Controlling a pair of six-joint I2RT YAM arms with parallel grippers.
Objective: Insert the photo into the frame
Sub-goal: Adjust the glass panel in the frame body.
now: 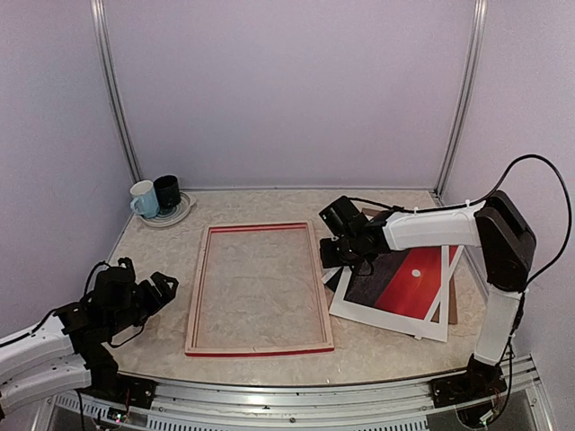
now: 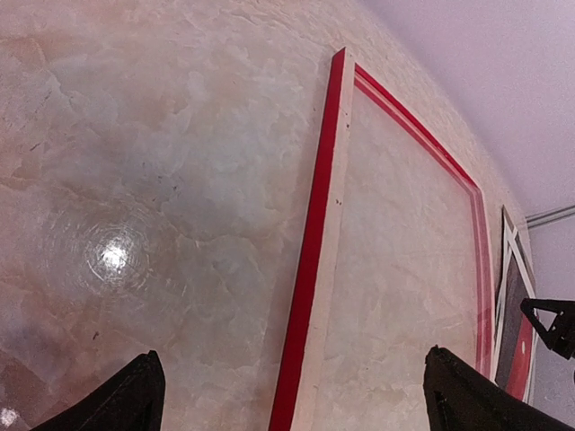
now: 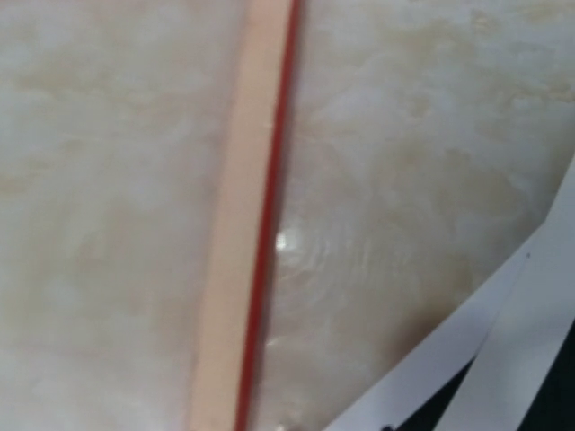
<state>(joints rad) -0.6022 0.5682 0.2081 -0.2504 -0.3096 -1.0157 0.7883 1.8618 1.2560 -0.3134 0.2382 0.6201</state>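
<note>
Photo lies right of centre, just beside frame. R gripper at its upper-left corner, can't tell if gripping; L gripper wide, lower left. Risk: 1-corner pinch could crease print or drag board.

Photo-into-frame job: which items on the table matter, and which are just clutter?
In the job:
- photo, lying right of the frame
- frame, flat at centre, table showing through it

Lying about:
- pale mug and black mug on a plate, back left corner
- brown board under the photo, not named in the task
</note>
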